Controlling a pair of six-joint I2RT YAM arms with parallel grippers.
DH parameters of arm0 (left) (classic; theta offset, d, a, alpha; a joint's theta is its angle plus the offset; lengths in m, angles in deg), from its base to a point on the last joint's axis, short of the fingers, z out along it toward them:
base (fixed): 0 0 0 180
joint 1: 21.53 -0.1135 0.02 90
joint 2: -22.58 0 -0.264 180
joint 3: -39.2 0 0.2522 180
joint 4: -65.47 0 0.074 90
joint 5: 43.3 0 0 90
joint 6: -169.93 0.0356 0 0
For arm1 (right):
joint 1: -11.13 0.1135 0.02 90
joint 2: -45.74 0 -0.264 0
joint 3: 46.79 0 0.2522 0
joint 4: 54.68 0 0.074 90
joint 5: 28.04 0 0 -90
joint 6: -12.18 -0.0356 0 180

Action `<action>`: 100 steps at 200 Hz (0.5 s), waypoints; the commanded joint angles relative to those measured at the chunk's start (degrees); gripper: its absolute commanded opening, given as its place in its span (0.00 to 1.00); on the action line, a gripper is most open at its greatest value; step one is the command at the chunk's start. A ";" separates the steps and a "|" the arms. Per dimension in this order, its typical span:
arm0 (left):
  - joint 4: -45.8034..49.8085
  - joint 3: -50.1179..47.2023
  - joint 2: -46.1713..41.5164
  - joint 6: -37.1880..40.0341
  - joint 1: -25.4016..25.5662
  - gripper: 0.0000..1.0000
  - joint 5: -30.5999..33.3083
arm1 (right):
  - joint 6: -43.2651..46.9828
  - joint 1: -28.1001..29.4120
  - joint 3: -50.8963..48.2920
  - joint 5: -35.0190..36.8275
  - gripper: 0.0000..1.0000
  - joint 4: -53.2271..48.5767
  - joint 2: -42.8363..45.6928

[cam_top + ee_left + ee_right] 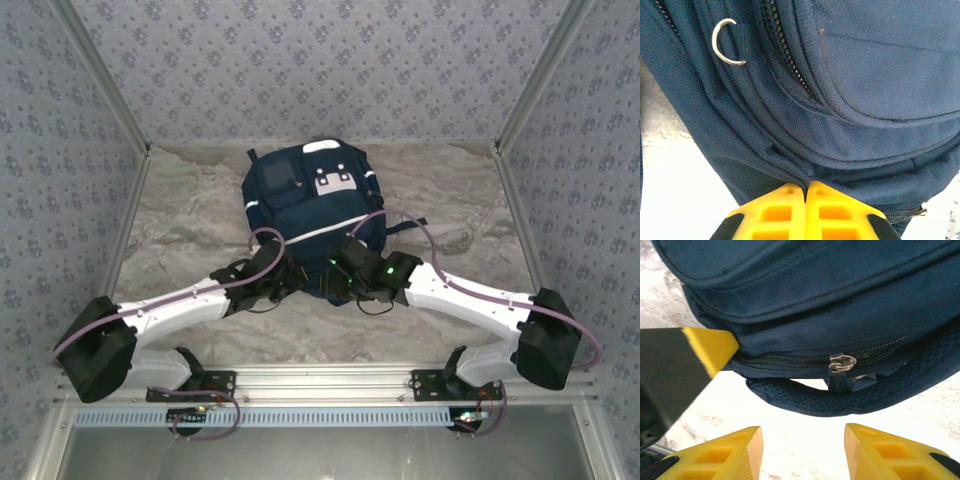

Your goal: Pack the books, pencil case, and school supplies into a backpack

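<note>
- Navy woven fabric: backpack (300,200) lying flat mid-table on the marbled tabletop (180,230), white patch (333,181) toward the far wall, near end between the two arms.
- White reflective stripe (330,228) across the pack, just beyond both wrists.
- Left gripper (806,192): yellow fingers pressed together with no gap, tips butted against a fold in the pack's fabric below a curved zipper (785,52). Cannot tell whether any cloth is pinched between them.
- Metal D-ring (726,42) on a webbing tab, up and left of that zipper.
- Right gripper (802,440): fingers well apart, only pale tabletop between them, tips short of the pack and not touching it.
- Silver zipper pull (841,362) on the zipper line along the pack's edge, beyond the gap of the right fingers. Mesh-padded strap (805,402) just beneath it, on the table.
- Right wrist view, left side: black finger with yellow tip, from the other arm, touching the pack beside that zipper line.
</note>
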State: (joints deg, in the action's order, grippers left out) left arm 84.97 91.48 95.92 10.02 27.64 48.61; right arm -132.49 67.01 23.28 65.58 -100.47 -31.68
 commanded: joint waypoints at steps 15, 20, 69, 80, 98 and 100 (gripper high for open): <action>-6.97 2.78 0.05 0.03 0.85 0.00 1.07 | 0.52 -1.11 -1.45 0.11 0.44 3.78 -2.63; -6.97 2.72 -0.01 -0.05 0.93 0.00 1.08 | 1.37 -1.32 -1.47 0.48 0.43 4.10 -2.97; -7.06 2.26 0.29 0.02 1.03 0.00 1.17 | 11.11 -1.51 -2.23 6.71 0.42 7.05 -4.09; -6.99 2.20 0.44 0.17 1.04 0.00 1.24 | 13.26 -1.23 -2.18 7.31 0.41 7.34 -4.34; -7.14 2.17 0.66 0.20 1.02 0.00 1.25 | 15.65 -1.17 -2.11 7.46 0.40 7.04 -5.11; -7.14 2.10 0.64 0.21 1.02 0.00 1.25 | 15.89 -1.18 -2.16 7.46 0.40 7.13 -5.21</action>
State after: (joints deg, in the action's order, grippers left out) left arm 84.90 91.51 96.23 9.81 28.10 49.15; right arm -122.61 65.76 21.73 70.30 -94.33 -35.66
